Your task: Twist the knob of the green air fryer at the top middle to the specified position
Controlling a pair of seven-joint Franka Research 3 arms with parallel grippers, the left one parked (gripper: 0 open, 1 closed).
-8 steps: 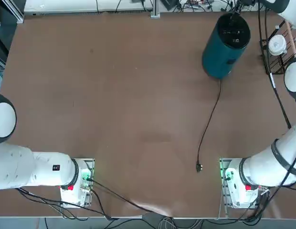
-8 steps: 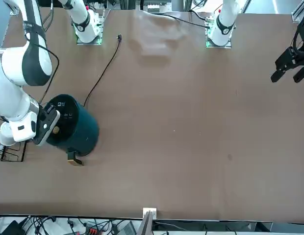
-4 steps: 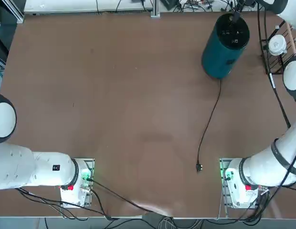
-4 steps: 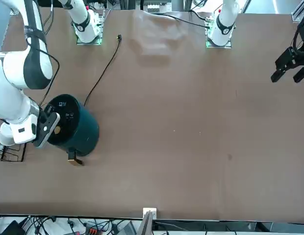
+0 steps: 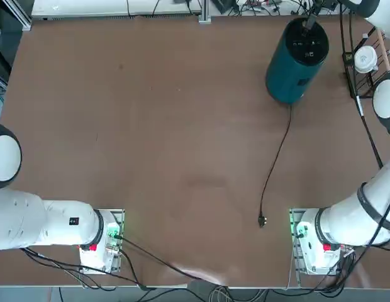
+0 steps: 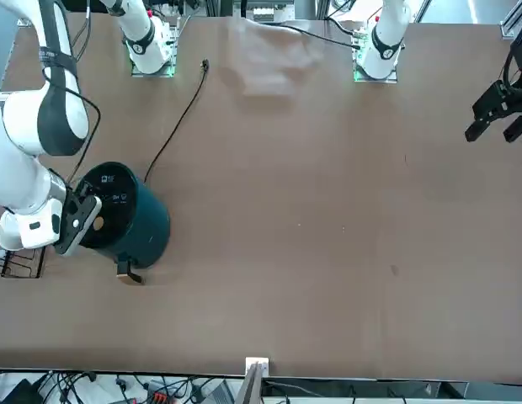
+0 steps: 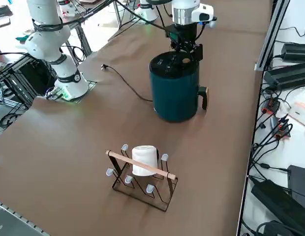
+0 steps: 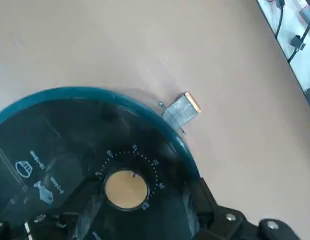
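Count: one green air fryer point(image 7: 175, 91), one knob point(image 8: 126, 189), one power cord point(image 5: 278, 157), one wire rack point(image 7: 142, 177) holding one white cup point(image 7: 144, 159).
Rack and cup: lower centre of the right side view, nearest that camera, well apart from the fryer.
Fryer position: upper right of the top view, left centre of the front view, standing upright on the table point(image 5: 151, 126); its short handle point(image 7: 203, 97) juts from the wall at the side away from the cord.
Knob position: on the black top face, ringed by white dial ticks, with small white icons beside it.
Wrist view only: shows the tick scale, a dark pointer mark at the knob's rim, and parts of the gripper along the lower edge of the picture, below the knob.
Front view only: shows the tan knob next to the claw point(image 6: 87, 217) at the fryer's left rim.
Top view: the knob is hidden there.
Arm pose: right arm reaches across the table, forearm bent over the fryer, wrist pointing down at the top face.
Claw state: open, just above the knob.
Cord: runs from the fryer base toward the right arm's base, plug lying loose on the table.
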